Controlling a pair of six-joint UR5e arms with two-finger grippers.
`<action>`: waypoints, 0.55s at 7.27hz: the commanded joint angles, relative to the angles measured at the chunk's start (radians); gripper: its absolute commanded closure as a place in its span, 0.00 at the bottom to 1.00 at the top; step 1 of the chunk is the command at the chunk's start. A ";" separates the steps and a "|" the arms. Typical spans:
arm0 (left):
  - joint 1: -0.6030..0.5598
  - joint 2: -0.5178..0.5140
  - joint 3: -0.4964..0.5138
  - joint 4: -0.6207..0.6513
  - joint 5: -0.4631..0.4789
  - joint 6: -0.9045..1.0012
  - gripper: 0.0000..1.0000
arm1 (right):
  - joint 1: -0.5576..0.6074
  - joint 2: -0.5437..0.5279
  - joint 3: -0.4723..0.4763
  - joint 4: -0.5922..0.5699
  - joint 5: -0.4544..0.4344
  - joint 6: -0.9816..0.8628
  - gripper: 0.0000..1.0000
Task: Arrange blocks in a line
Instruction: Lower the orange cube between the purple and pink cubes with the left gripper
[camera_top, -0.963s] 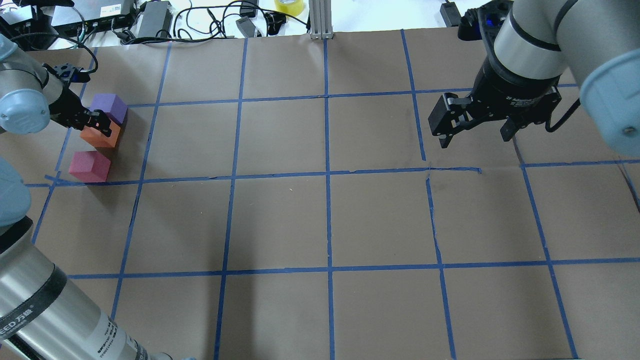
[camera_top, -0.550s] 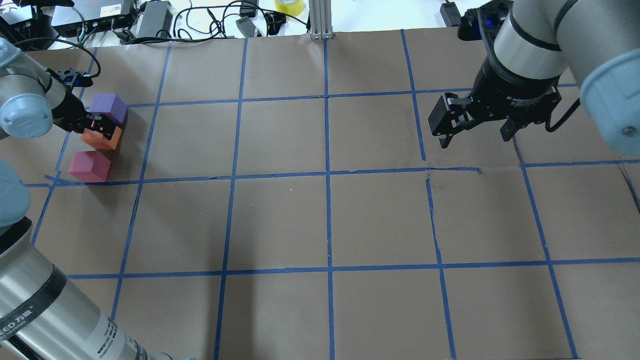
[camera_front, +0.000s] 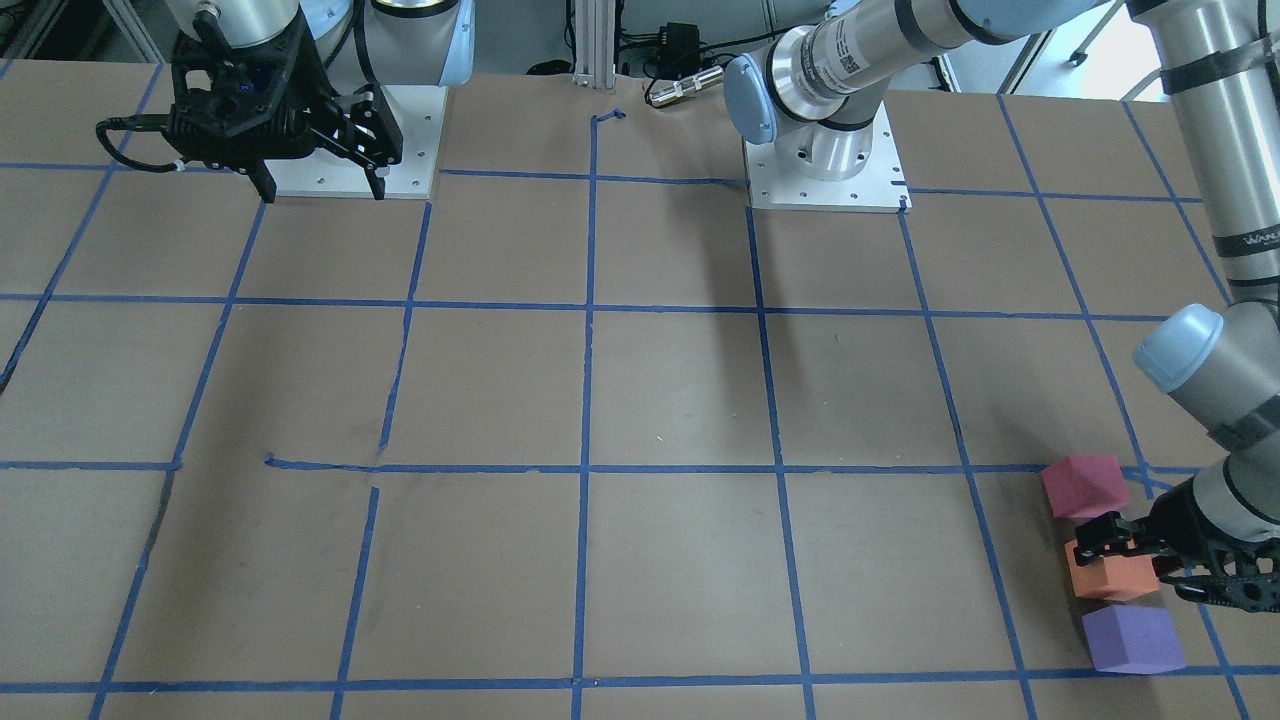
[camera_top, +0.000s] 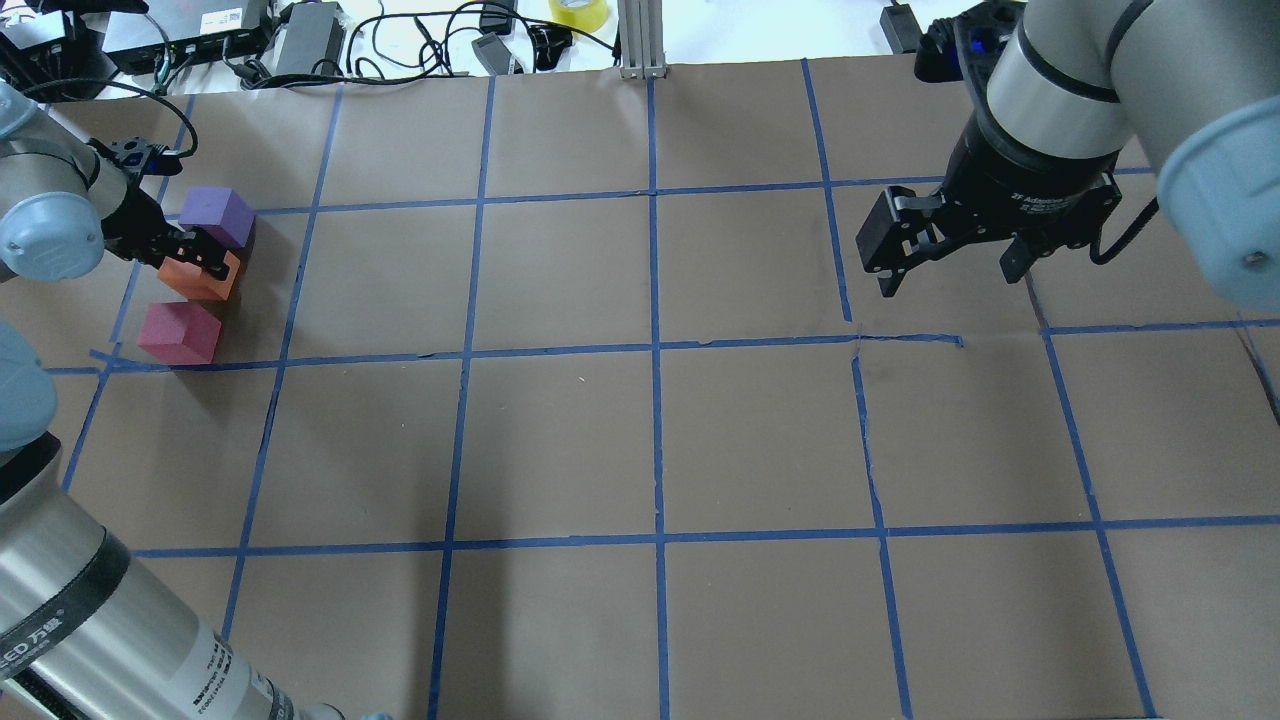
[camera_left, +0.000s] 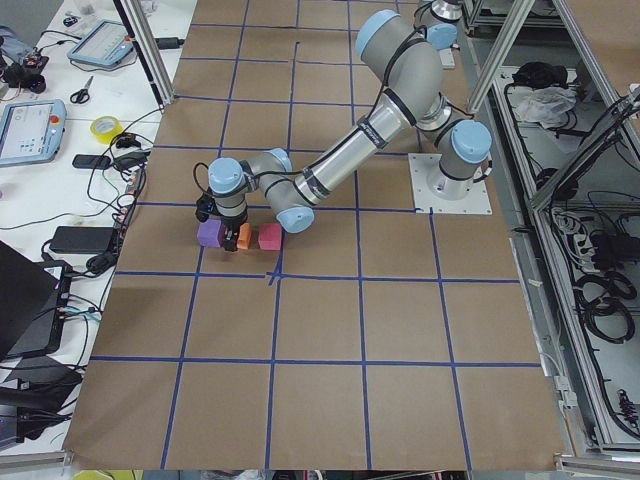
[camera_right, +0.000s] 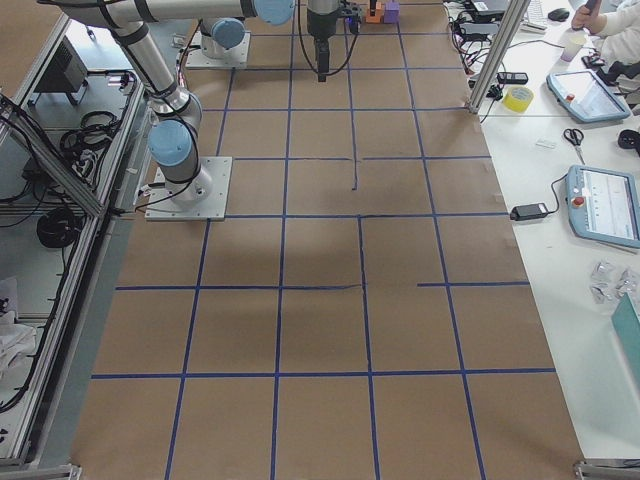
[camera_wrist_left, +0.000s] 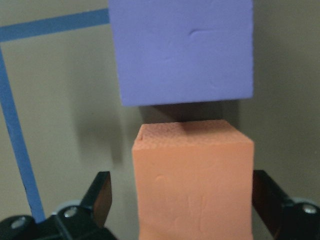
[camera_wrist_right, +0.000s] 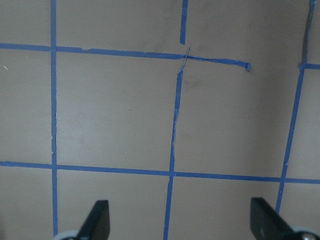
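Brown paper covers the table (camera_top: 560, 440), ruled into squares by blue tape (camera_top: 655, 345) that is torn and wrinkled in places. The three blocks sit near the table's end on the robot's left. The front-facing view shows them as a short row: the pinkish-red block (camera_front: 1083, 485) nearest the robot, the orange block (camera_front: 1112, 578) in the middle, and the purple block (camera_front: 1132, 638) farthest. From overhead the left arm's wrist hides how the left gripper (camera_wrist_left: 184, 200) meets the orange cube. The left wrist camera settles it: the jaws are released, one dark finger on each side of the orange block, with a strip of paper showing clearly only in the gap on the left of the picture. That close view also shows a fine pitted grain on the orange foam's top, faint creases in the purple face, and a dark shadowed band between the two; I cannot tell whether they touch. All three are matte, square-edged cubes. The right gripper (camera_top: 948, 282) hangs over bare paper well apart from the blocks, jaws spread wide.
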 joint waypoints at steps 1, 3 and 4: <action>-0.007 0.035 0.004 -0.049 0.002 -0.009 0.00 | 0.001 0.023 0.001 0.016 0.001 -0.001 0.00; -0.018 0.189 0.006 -0.231 0.023 -0.011 0.00 | 0.001 0.043 -0.016 0.032 0.001 0.001 0.00; -0.020 0.274 0.010 -0.326 0.063 -0.011 0.00 | -0.001 0.046 -0.035 0.033 -0.008 0.001 0.00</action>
